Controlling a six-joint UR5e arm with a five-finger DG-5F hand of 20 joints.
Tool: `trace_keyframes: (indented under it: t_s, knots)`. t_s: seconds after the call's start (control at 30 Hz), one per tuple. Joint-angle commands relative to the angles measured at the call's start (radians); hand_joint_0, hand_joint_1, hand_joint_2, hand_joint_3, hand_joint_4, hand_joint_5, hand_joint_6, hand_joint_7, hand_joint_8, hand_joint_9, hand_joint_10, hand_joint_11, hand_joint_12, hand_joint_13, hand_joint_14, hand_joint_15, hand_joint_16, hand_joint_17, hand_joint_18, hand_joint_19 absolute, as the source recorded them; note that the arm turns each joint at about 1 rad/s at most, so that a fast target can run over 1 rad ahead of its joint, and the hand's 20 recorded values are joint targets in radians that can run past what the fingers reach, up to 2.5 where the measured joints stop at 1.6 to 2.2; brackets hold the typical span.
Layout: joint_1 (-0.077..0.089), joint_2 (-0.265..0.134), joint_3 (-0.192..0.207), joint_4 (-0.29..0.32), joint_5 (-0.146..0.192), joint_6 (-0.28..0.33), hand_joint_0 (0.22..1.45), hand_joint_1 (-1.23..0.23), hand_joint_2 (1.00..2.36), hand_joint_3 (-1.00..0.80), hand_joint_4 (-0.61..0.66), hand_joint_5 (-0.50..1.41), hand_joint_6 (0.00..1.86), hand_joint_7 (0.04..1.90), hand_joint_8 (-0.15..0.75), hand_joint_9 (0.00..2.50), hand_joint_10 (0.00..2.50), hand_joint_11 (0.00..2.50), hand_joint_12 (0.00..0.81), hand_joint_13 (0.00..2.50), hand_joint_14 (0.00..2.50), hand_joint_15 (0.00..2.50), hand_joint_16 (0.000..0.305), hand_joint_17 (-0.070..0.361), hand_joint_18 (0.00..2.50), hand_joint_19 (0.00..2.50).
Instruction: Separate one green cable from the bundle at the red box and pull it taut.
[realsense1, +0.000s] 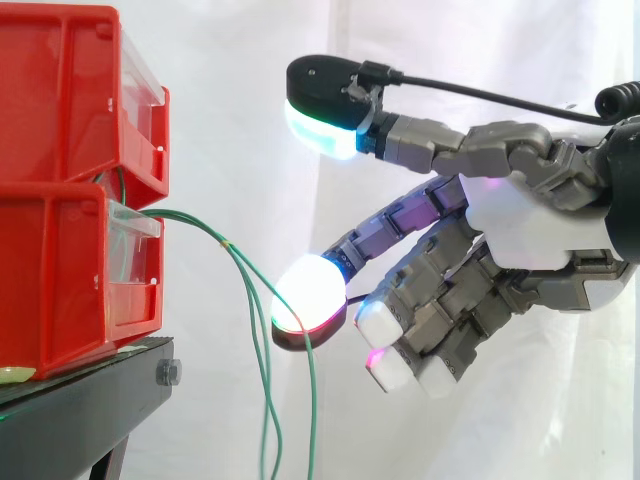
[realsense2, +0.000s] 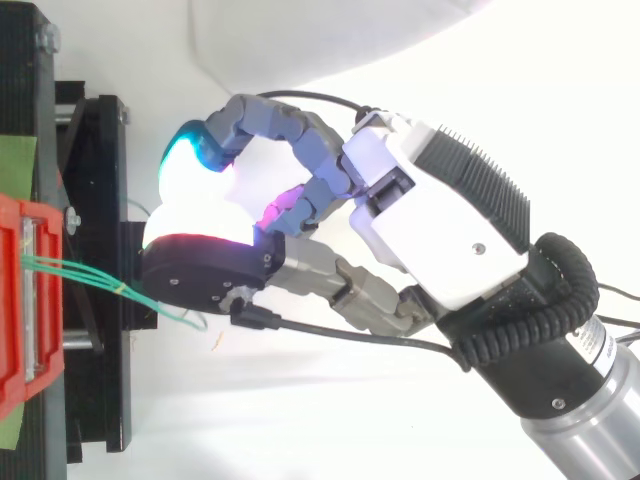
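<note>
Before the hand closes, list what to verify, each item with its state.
1. The hand is open, thumb and fingers apart: ok.
2. The cables leave the lower bin unobstructed: ok.
3. A fingertip is level with the cables: ok.
4. One cable is separated from the bundle: not ok; the strands run close together past the fingertip.
5. The fingertip is touching a single cable: cannot tell.
6. A cable is taut: not ok; all hang slack below the bin.
</note>
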Motion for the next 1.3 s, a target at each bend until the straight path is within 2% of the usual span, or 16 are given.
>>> trace_keyframes:
  t_s: [0.0, 0.07, 0.13, 0.2, 0.27, 0.3, 0.47, 0.5, 0.57, 0.67, 0.9, 0.93, 1.0, 1.03, 1.1, 1.27]
  knots:
    - [-0.005, 0.0, 0.0, 0.002, -0.002, 0.083, 0.37, -0.24, 1.0, -0.5, 0.35, 0.04, 0.51, 0.96, 0.313, 1.59, 0.01, 0.25, 0.473, 1.3, 0.02, 0.54, 0.103, 0.231, 1.27, 0.45]
    - [-0.008, 0.0, 0.0, 0.023, -0.002, 0.121, 0.37, -0.25, 1.0, -0.5, 0.36, 0.04, 0.51, 0.97, 0.31, 1.59, 0.01, 0.25, 0.473, 1.3, 0.02, 0.54, 0.103, 0.231, 1.27, 0.45]
    - [-0.008, 0.0, 0.0, 0.054, 0.0, 0.127, 0.37, -0.25, 1.0, -0.5, 0.36, 0.04, 0.51, 0.97, 0.31, 1.59, 0.01, 0.25, 0.473, 1.3, 0.02, 0.54, 0.103, 0.231, 1.27, 0.45]
    - [-0.003, -0.003, -0.006, 0.132, 0.001, 0.092, 0.37, -0.25, 1.0, -0.5, 0.35, 0.04, 0.51, 0.97, 0.31, 1.59, 0.01, 0.25, 0.473, 1.3, 0.02, 0.54, 0.103, 0.231, 1.26, 0.45]
    - [-0.002, -0.003, -0.023, 0.172, 0.003, 0.069, 0.37, -0.25, 1.0, -0.5, 0.36, 0.04, 0.51, 0.97, 0.306, 1.59, 0.01, 0.25, 0.471, 1.3, 0.02, 0.54, 0.103, 0.231, 1.27, 0.45]
    - [0.0, -0.003, -0.075, 0.269, 0.001, 0.05, 0.37, -0.25, 1.0, -0.5, 0.36, 0.04, 0.51, 0.97, 0.31, 1.59, 0.01, 0.25, 0.475, 1.3, 0.02, 0.54, 0.103, 0.231, 1.26, 0.44]
    - [0.002, -0.003, -0.166, 0.459, 0.001, 0.095, 0.37, -0.25, 1.0, -0.5, 0.35, 0.04, 0.51, 0.97, 0.308, 1.58, 0.01, 0.24, 0.474, 1.29, 0.02, 0.54, 0.103, 0.231, 1.26, 0.45]
    - [0.002, -0.003, -0.173, 0.473, 0.001, 0.096, 0.37, -0.25, 1.0, -0.5, 0.36, 0.04, 0.51, 0.97, 0.308, 1.58, 0.01, 0.24, 0.474, 1.29, 0.02, 0.54, 0.103, 0.231, 1.26, 0.45]
    - [0.002, -0.003, -0.184, 0.482, -0.002, 0.1, 0.37, -0.25, 1.0, -0.5, 0.35, 0.04, 0.51, 0.97, 0.311, 1.58, 0.01, 0.24, 0.471, 1.29, 0.02, 0.54, 0.103, 0.231, 1.27, 0.46]
    - [0.002, -0.003, -0.184, 0.461, -0.019, 0.101, 0.37, -0.25, 1.0, -0.5, 0.34, 0.04, 0.51, 0.98, 0.309, 1.58, 0.01, 0.24, 0.477, 1.29, 0.02, 0.53, 0.103, 0.232, 1.28, 0.45]
    - [0.002, -0.003, -0.186, 0.461, -0.023, 0.133, 0.37, -0.25, 1.0, -0.5, 0.3, 0.04, 0.51, 0.99, 0.317, 1.57, 0.01, 0.24, 0.479, 1.29, 0.02, 0.55, 0.105, 0.236, 1.34, 0.45]
    - [0.002, -0.003, -0.184, 0.462, -0.023, 0.139, 0.37, -0.25, 1.0, -0.5, 0.3, 0.04, 0.51, 1.0, 0.318, 1.56, 0.01, 0.24, 0.477, 1.29, 0.02, 0.54, 0.105, 0.236, 1.34, 0.44]
    - [0.002, -0.003, -0.184, 0.477, -0.023, 0.193, 0.37, -0.25, 1.0, -0.5, 0.31, 0.04, 0.51, 1.0, 0.318, 1.56, 0.01, 0.24, 0.479, 1.3, 0.02, 0.55, 0.105, 0.236, 1.35, 0.45]
    - [0.002, -0.003, -0.184, 0.477, -0.023, 0.193, 0.37, -0.25, 1.0, -0.5, 0.31, 0.04, 0.51, 1.0, 0.318, 1.56, 0.01, 0.24, 0.476, 1.3, 0.02, 0.55, 0.105, 0.236, 1.36, 0.45]
    - [0.002, -0.003, -0.184, 0.477, -0.023, 0.222, 0.37, -0.25, 1.0, -0.5, 0.3, 0.04, 0.51, 1.01, 0.325, 1.61, 0.01, 0.31, 0.48, 1.32, 0.02, 0.58, 0.105, 0.237, 1.39, 0.45]
    - [0.006, -0.003, -0.186, 0.476, -0.023, 0.231, 0.37, -0.25, 1.0, -0.5, 0.29, 0.04, 0.51, 1.03, 0.328, 1.73, 0.02, 0.53, 0.493, 1.46, 0.02, 0.71, 0.108, 0.243, 1.55, 0.46]
